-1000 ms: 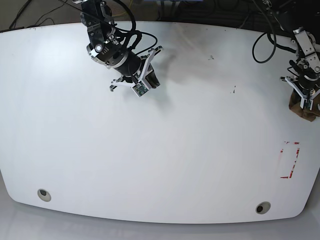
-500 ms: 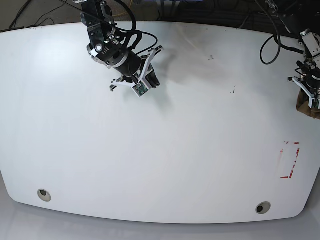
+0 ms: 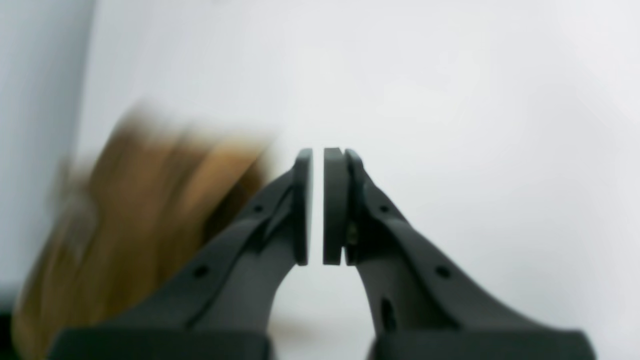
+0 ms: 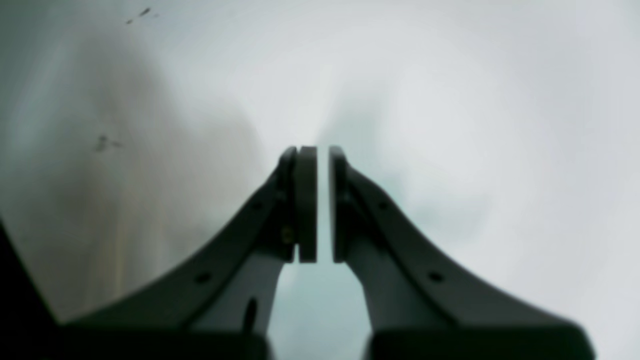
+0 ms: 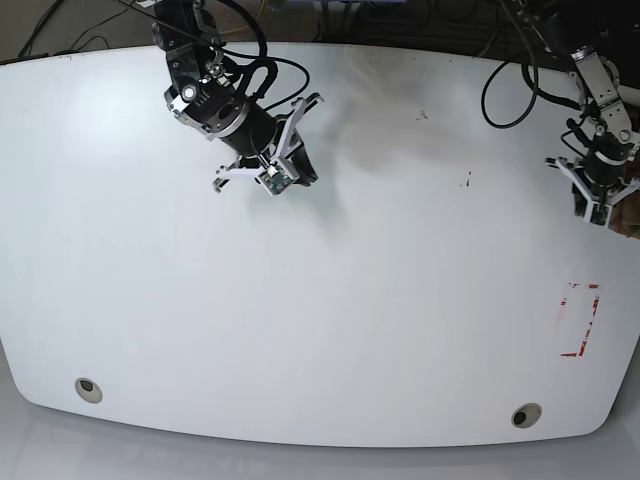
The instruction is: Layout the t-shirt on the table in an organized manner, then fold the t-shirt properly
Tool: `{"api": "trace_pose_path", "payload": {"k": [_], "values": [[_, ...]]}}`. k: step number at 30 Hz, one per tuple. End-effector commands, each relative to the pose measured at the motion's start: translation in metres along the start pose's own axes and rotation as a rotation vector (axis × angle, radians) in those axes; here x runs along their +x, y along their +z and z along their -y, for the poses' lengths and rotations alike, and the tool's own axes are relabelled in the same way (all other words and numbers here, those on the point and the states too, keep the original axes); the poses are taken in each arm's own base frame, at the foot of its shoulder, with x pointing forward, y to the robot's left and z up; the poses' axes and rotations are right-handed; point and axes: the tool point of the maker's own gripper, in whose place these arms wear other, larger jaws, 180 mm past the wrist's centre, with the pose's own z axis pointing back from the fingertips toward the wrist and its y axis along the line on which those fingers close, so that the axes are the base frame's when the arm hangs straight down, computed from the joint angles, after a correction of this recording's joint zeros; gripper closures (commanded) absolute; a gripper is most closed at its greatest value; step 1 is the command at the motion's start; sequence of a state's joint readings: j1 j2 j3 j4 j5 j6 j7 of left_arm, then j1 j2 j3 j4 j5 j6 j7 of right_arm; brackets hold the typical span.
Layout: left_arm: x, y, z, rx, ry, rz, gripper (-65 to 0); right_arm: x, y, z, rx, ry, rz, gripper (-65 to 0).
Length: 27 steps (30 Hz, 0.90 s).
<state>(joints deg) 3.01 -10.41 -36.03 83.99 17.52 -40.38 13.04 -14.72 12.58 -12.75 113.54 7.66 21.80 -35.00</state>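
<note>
The tan-brown t-shirt (image 5: 631, 217) is a small bunched heap at the table's far right edge, mostly cut off by the frame. It shows as a brown blur in the left wrist view (image 3: 125, 225). My left gripper (image 5: 598, 212) hangs just left of it, with its jaws (image 3: 318, 155) nearly closed on nothing. My right gripper (image 5: 303, 166) hovers over the bare white table (image 5: 330, 300) at the back left, also nearly closed and empty (image 4: 317, 150).
A red dashed rectangle mark (image 5: 580, 320) lies near the right front. Two round grey holes (image 5: 88, 389) (image 5: 526, 415) sit near the front edge. Black cables (image 5: 510, 90) loop behind both arms at the back edge.
My left gripper was already at the table's right edge over the shirt, then moved slightly left; the shirt now lies beside it. My right arm shifted slightly up and left.
</note>
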Motion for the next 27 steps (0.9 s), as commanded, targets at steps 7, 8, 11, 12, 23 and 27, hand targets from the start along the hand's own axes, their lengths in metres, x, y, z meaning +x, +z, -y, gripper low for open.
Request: {"api": "trace_pose_path", "payload": {"k": [7, 8, 11, 12, 23, 27], "values": [[0.072, 0.015, 0.075, -0.112, 0.028, 0.342, -2.2, 0.023, 0.007, 0.036, -0.158, 0.138, 0.132, -2.9], [0.075, 0.017, 0.084, -0.128, 0.036, 0.359, -2.2, 0.023, 0.008, 0.038, -0.167, 0.149, 0.137, -2.9], [0.087, 0.026, 0.114, -0.184, 0.050, 0.416, -2.2, 0.020, 0.017, 0.053, -0.218, 0.160, 0.148, -2.9], [0.089, 0.028, 0.121, -0.198, 0.052, 0.424, -2.2, 0.020, 0.019, 0.058, -0.234, 0.153, 0.152, -2.9], [0.099, 0.063, 0.182, -0.291, 0.098, 0.461, -2.2, -0.006, 0.054, 0.099, -0.341, 0.130, 0.123, -2.9], [0.089, 0.078, 0.190, -0.299, 0.107, 0.441, -2.1, -0.023, 0.068, 0.110, -0.381, 0.103, 0.088, -2.9]]}}
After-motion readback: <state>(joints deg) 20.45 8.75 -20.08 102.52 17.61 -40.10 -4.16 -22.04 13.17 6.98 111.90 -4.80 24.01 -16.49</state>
